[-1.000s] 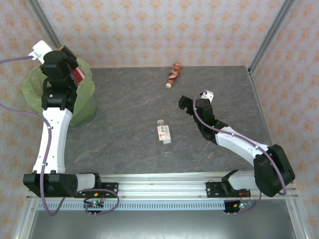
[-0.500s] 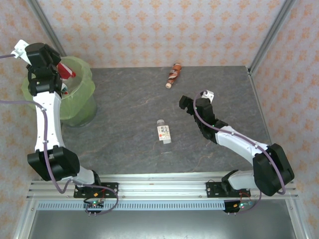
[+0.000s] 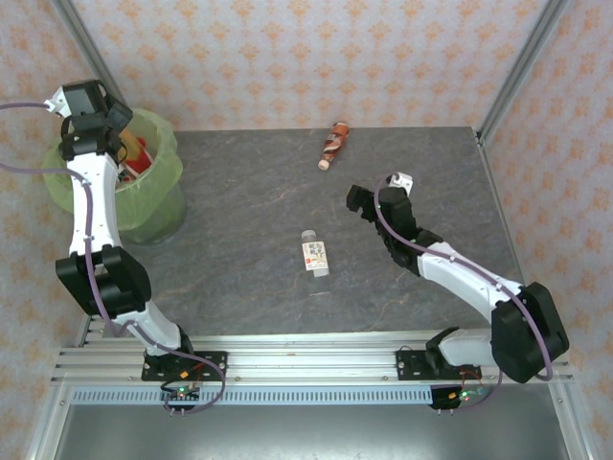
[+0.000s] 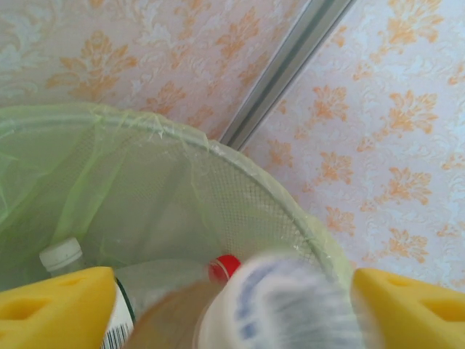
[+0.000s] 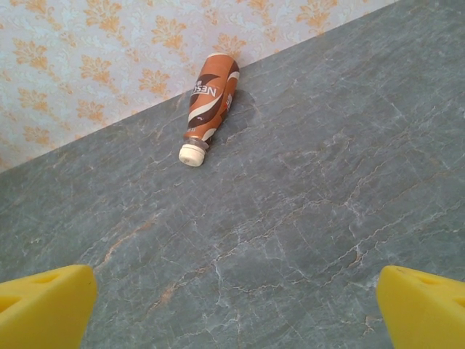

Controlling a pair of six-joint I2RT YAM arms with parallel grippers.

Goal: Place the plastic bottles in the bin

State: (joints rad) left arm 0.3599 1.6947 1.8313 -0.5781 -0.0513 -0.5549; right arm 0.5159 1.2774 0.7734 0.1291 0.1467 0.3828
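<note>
My left gripper (image 3: 112, 129) hangs over the bin (image 3: 158, 206), a round bin lined with a light-green bag. In the left wrist view its yellow fingers (image 4: 54, 305) stand wide apart, open. A blurred white-and-blue plastic bottle (image 4: 287, 305) lies loose between them over the bin's rim (image 4: 240, 163). Below are a red cap (image 4: 227, 267), an amber bottle (image 4: 163, 320) and a white-capped bottle (image 4: 62, 256). A clear labelled bottle (image 3: 315, 254) lies mid-table. A brown-red bottle (image 3: 332, 145) (image 5: 209, 98) lies near the back wall. My right gripper (image 3: 375, 196) (image 5: 236, 309) is open above bare table.
The grey stone table (image 3: 249, 211) is walled by patterned panels, with metal posts (image 3: 522, 62) at the back corners. The bin stands at the far left corner. The two arm bases sit on the rail (image 3: 306, 364) at the near edge.
The left arm has moved lower over the bin. Its jaws have widened and the bottle they held has come loose. The right arm has hardly moved.
</note>
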